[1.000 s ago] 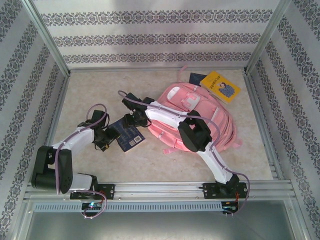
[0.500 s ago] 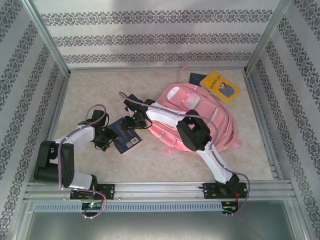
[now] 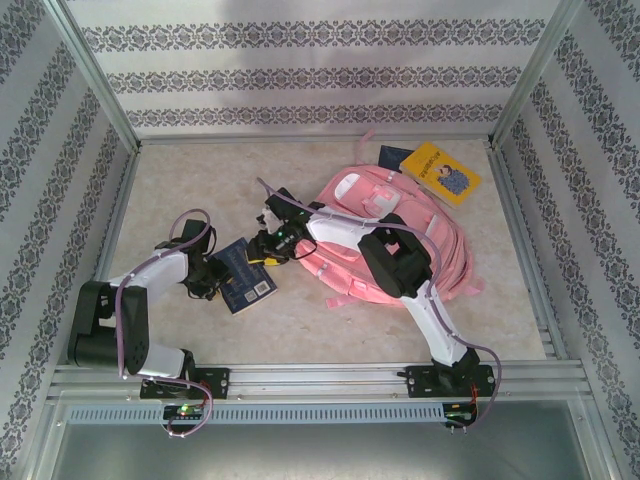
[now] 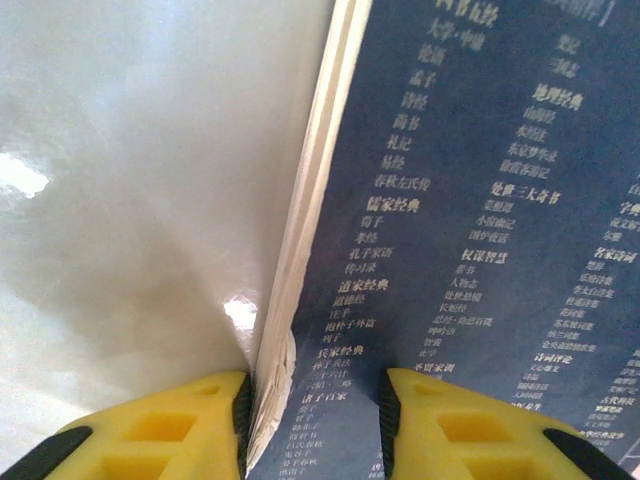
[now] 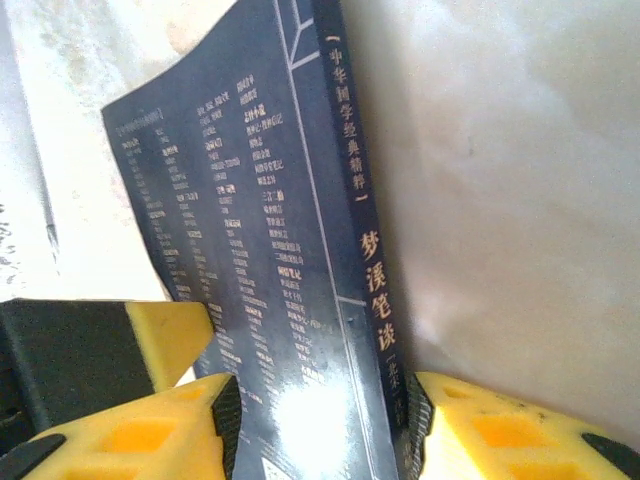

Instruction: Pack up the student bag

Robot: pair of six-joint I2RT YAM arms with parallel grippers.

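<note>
— Marbled tabletop (image 3: 305,330); where are the claws?
— Left gripper (image 4: 318,425), parted, astride the blue book's (image 3: 246,287) page edge; right gripper (image 5: 325,428), parted, astride its spine.
— And the pink backpack (image 3: 405,225)?
— Right of that book; yellow book (image 3: 442,175) farther beyond.

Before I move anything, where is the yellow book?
In the top external view, the yellow book lies at the table's far right, just beyond the pink backpack.
</note>
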